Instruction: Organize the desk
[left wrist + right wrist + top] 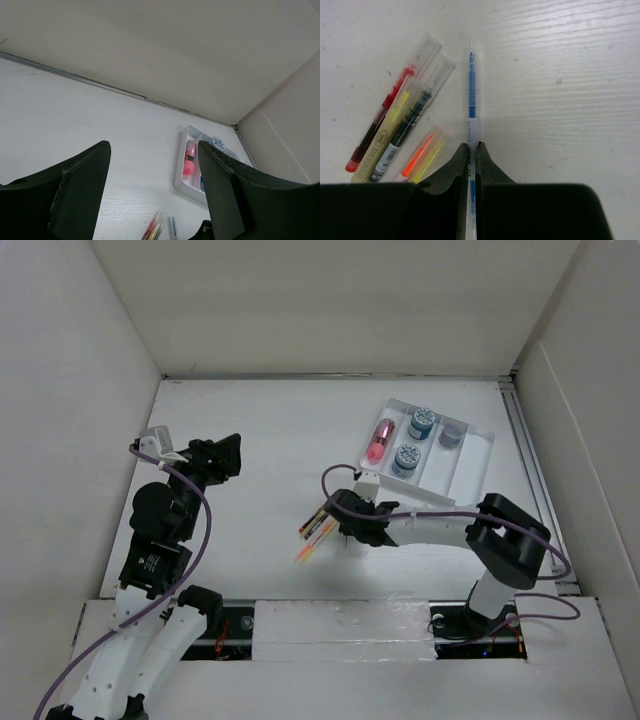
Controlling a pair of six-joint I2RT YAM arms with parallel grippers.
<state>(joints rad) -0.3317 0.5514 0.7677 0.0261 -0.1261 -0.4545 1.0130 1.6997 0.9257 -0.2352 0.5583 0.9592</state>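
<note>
The right tool [471,148] is clamped on the blue pen [471,90], probably to move it to the tray [472,462] at 1 o'clock. The bench [250,430] spreads beneath both arms. At 9 o'clock, the left tool [153,150] gapes wide and empty.

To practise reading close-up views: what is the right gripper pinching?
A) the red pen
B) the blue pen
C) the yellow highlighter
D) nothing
B: the right wrist view shows the right gripper with its jaws shut on the blue pen.
</note>
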